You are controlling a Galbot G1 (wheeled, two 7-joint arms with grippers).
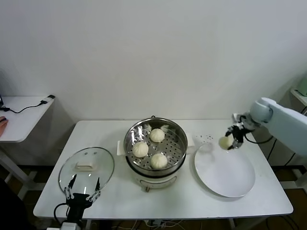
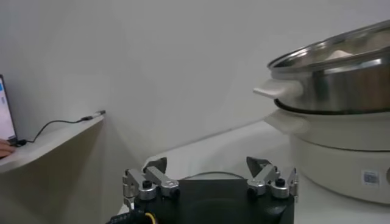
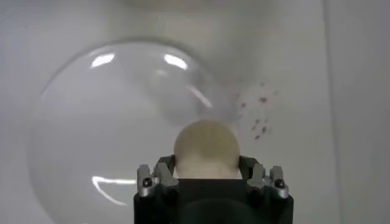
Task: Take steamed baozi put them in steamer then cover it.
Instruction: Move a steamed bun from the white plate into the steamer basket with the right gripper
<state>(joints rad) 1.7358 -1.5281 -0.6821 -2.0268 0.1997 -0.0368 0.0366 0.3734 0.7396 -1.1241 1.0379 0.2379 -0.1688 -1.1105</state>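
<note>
Three steamed baozi lie on the perforated tray inside the steel steamer at the table's middle. A fourth baozi hangs just above the far left rim of the white plate, and my right gripper is shut on it. In the right wrist view that bun fills the gap of the right gripper. The cover, a glass lid, lies flat on the table left of the steamer. My left gripper stands open at the lid's near edge, holding nothing; it shows as in its own view.
The steamer's base and side handle rise close beside the left gripper. Dark specks mark the table behind the plate. A small side table with a cable stands at the far left. A wall runs behind the table.
</note>
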